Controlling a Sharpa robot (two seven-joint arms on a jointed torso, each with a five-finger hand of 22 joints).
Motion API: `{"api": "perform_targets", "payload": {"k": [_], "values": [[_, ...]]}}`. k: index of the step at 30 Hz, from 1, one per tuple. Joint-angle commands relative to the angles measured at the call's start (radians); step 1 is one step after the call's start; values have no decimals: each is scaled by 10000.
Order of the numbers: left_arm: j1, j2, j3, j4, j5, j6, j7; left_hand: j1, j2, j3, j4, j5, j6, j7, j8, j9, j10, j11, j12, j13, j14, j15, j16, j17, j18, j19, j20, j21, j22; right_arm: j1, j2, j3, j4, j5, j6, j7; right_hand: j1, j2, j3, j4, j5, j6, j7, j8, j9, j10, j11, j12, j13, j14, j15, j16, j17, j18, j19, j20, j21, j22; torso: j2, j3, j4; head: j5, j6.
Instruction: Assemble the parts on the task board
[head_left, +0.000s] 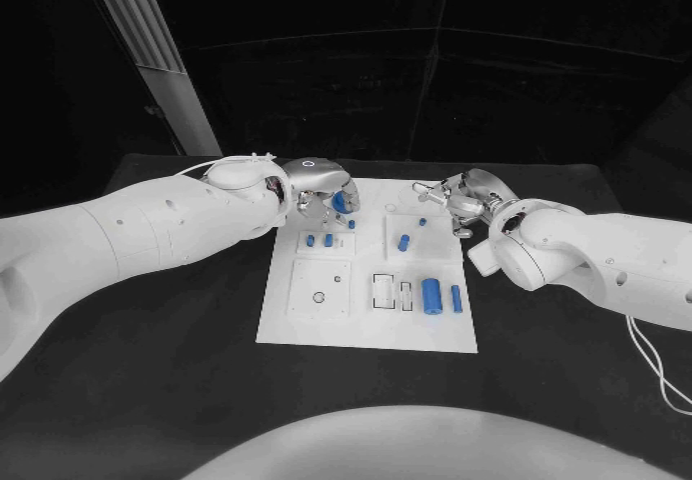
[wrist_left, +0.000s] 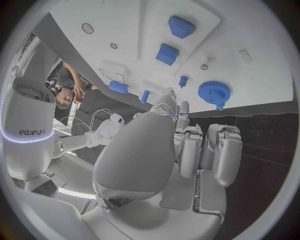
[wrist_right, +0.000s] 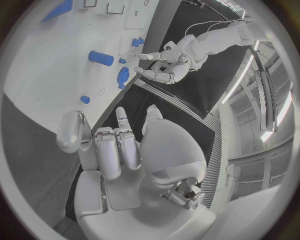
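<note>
Hovering at the far edge of the task board (head_left: 368, 335), the left hand (head_left: 320, 188) sits just beside the blue gear (head_left: 339, 201), fingers (wrist_left: 226, 152) curled but holding nothing. The right hand (head_left: 464, 200), likewise empty, hangs at the board's far right corner, farther from the gear, so the left looks better placed.

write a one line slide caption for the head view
Both hands, left hand and right hand, poised at the far edge of the white task board with blue parts.
</note>
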Motion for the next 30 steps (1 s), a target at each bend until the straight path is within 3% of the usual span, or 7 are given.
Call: {"api": "perform_targets", "payload": {"k": [1, 9, 17, 30], "values": [[-23, 55, 8, -67, -540, 139, -183, -6, 121, 64, -9, -68, 75, -9, -57, -28, -64, -55, -77, -11, 1017, -91, 30, 2635, -68, 1030, -94, 41, 2633, 13, 6, 5, 29, -32, -53, 52, 70, 45, -36, -3, 38, -76, 7, 44, 17, 1041, -29, 26, 2632, 1039, -68, 24, 2635, 135, 34, -56, -15, 930, -7, 5, 4, -6, -9], [-107, 217, 8, -188, -578, 26, -440, 116, 130, 129, -27, -69, 97, -9, -141, -88, -87, -85, -191, -9, 1017, -109, 30, 2635, -68, 1030, -127, 41, 2633, 13, 15, 5, 35, -32, -52, 50, 74, 52, -35, -3, 39, -75, 6, 48, 17, 1041, -29, 26, 2632, 1039, -69, 24, 2635, 136, 32, -57, -19, 929, -3, 3, 16, -24, -4], [-206, 438, 9, -384, -584, -118, -540, 289, 187, 254, -26, -67, 90, -5, -262, -169, -154, -79, -344, -6, 1017, -79, 30, 2635, -68, 1030, -138, 41, 2633, 13, 45, 6, 34, -32, -46, 70, 78, 59, -35, -3, 40, -73, 5, 53, 18, 1041, -30, 26, 2632, 1039, -70, 24, 2635, 133, 39, -57, -10, 934, -4, 1, -11, -7, -21], [-317, 656, 10, -643, -839, 210, -939, 353, 233, 344, -26, -67, 170, 60, -310, -212, -69, -21, -394, 3, 1017, -34, 30, 2635, -68, 1030, -124, 41, 2633, 13, 53, 6, 63, -32, -31, 45, 78, 59, -35, -3, 40, -73, 5, 53, 18, 1041, -30, 26, 2632, 1039, -70, 24, 2635, 133, 39, -57, -10, 934, 0, -2, 4, -17, -50]]}}
